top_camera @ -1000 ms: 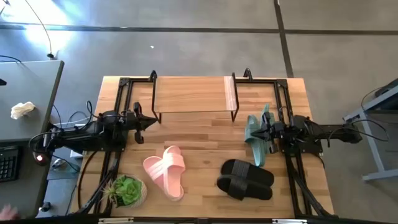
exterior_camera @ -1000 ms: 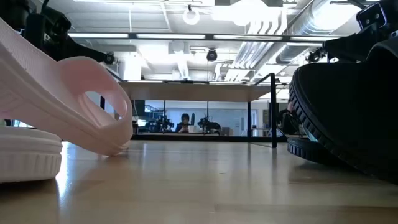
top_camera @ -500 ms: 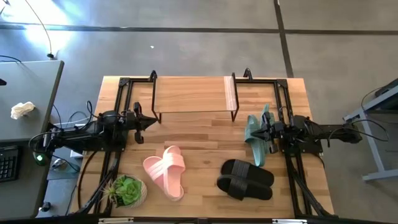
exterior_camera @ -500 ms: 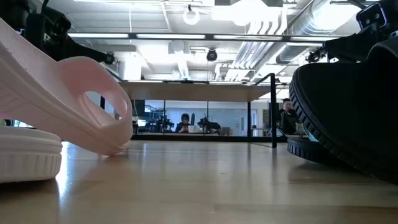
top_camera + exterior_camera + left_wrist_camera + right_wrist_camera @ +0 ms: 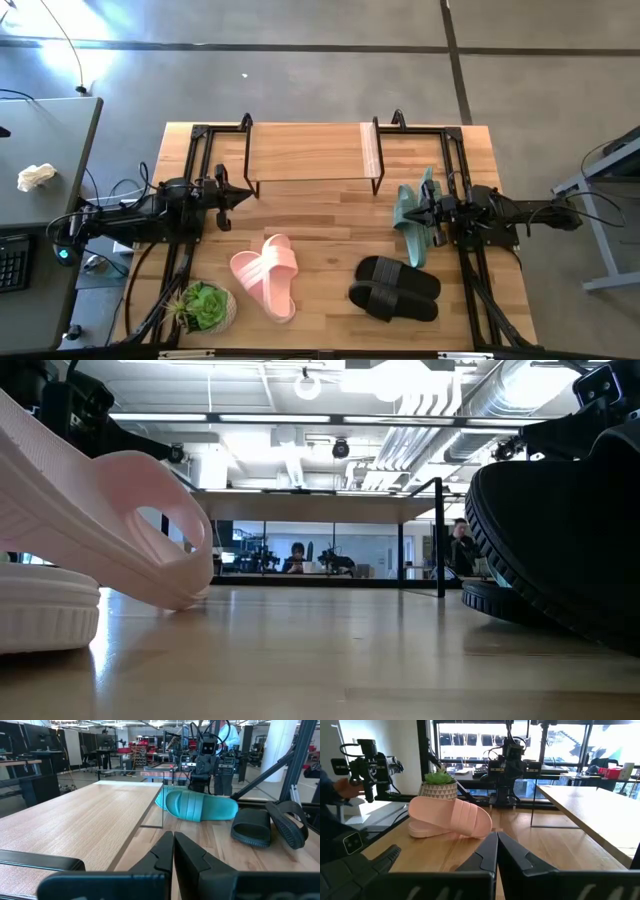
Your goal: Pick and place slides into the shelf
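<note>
- Light pink ribbed-strap slides (image 5: 267, 277), stacked.
- Matte black ribbed-strap slides (image 5: 394, 289).
- Sage green slides (image 5: 412, 217), teal in the left wrist view.
- Pale wooden plank shelf with black wire frames (image 5: 305, 153).
- Light wood-grain counter (image 5: 330, 235).
- Green leafy plant in a zigzag-patterned pot (image 5: 204, 307).

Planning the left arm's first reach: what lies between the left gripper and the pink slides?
Nothing. In the high view, bare tabletop separates the left gripper, shut beside the shelf, from the pink slides; the potted plant sits off that line.
</note>
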`<state>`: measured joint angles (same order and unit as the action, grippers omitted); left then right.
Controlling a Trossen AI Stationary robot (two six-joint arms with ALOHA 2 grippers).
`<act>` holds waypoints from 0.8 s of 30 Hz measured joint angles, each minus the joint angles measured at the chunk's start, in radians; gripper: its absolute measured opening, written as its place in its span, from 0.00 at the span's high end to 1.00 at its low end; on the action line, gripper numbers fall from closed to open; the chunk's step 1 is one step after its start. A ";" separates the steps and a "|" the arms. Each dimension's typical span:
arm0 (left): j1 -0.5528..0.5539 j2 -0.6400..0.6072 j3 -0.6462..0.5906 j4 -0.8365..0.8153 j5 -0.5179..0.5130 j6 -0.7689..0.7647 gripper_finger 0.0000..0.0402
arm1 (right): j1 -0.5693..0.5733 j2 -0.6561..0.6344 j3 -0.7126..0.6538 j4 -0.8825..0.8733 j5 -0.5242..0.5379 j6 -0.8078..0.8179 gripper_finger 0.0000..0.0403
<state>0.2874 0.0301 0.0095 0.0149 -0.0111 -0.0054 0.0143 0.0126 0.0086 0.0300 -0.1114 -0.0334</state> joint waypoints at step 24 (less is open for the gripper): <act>0.000 0.000 0.000 0.253 0.197 -0.529 0.99 | 0.000 0.000 0.000 0.126 0.000 0.276 1.00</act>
<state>0.2878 0.0303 0.0093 0.2674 0.1862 -0.5340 0.0139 0.0124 0.0086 0.1555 -0.1116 0.2425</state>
